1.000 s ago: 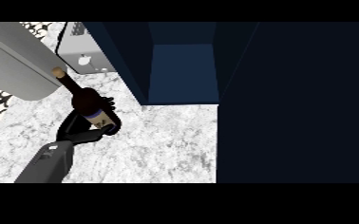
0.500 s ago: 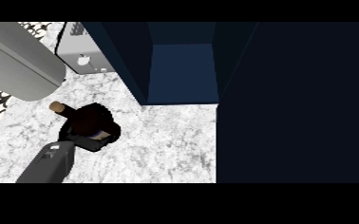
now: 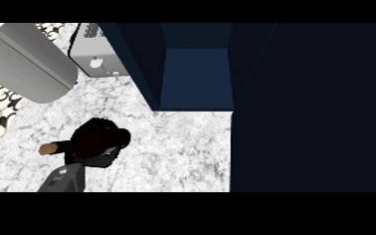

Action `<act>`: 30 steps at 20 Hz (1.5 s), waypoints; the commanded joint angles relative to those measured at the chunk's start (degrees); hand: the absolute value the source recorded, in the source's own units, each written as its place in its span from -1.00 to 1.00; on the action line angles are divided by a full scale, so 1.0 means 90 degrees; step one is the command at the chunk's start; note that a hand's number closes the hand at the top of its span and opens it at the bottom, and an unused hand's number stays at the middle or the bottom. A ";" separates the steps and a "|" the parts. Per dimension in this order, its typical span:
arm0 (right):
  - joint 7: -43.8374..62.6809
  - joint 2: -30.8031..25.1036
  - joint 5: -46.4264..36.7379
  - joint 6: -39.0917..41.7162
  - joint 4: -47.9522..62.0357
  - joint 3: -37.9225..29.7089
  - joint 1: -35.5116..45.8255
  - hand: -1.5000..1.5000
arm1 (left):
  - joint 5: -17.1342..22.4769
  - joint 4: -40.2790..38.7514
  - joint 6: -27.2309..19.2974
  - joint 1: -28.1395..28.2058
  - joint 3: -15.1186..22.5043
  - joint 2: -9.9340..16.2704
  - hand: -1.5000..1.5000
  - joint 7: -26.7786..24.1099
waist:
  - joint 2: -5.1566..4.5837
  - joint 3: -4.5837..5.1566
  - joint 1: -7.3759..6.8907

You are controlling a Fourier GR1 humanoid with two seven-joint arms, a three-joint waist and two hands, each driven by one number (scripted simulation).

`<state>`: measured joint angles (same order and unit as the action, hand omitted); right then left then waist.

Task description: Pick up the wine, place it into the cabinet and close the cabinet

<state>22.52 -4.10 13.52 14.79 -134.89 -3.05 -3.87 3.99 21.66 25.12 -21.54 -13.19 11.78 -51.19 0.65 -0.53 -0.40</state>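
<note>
At lower left, your left hand (image 3: 99, 144) has its fingers (image 3: 103, 127) curled around the wine (image 3: 51, 149), its tan cork end poking leftward above the marble tabletop (image 3: 183, 149), with the open cabinet (image 3: 195, 74) well apart, up and right.

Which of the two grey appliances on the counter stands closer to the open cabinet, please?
The small boxy one, right beside the cabinet; the large rounded one lies farther left.
</note>
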 commanded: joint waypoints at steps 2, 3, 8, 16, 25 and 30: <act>0.0030 -0.0038 -0.0065 -0.0081 0.0144 -0.0136 0.0121 -1.00 | 0.0122 0.0221 -0.0213 0.1566 -0.0003 -0.0705 1.00 -0.0915 | -0.0031 0.0051 -0.0185; -0.0196 0.0124 -0.0152 0.0050 -0.0156 0.0051 -0.0432 -1.00 | 0.0276 0.0392 -0.0173 0.1585 -0.0081 -0.0700 1.00 -0.0775 | -0.0024 0.0048 -0.0055; -0.0231 0.0143 -0.0048 0.0060 -0.0023 0.0030 -0.0331 -1.00 | 0.0352 0.1651 0.0186 0.2324 0.0375 -0.1147 1.00 -0.0783 | -0.0027 0.0047 -0.0054; -0.0251 0.0096 0.0055 0.0180 -0.0008 0.0029 -0.0347 -1.00 | 0.1140 0.5438 -0.0202 0.3963 0.1272 -0.1300 1.00 0.1308 | -0.0043 0.0045 -0.0029; 0.0103 -0.0206 0.0377 0.0092 0.0356 -0.0379 0.0350 -1.00 | 0.1777 0.8454 -0.1669 0.4847 0.2646 -0.1307 1.00 0.2963 | -0.0063 0.0055 -0.0008; -0.0459 0.0174 -0.0117 0.0367 0.0002 0.0195 -0.0579 -1.00 | 0.1767 0.9131 -0.2933 0.3811 0.2963 -0.1308 1.00 0.3905 | -0.0064 0.0055 0.0067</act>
<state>20.14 -3.22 13.57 16.66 -133.87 -2.86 -6.41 19.55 97.64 5.01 16.91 11.88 0.08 -22.82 0.10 -0.05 -0.13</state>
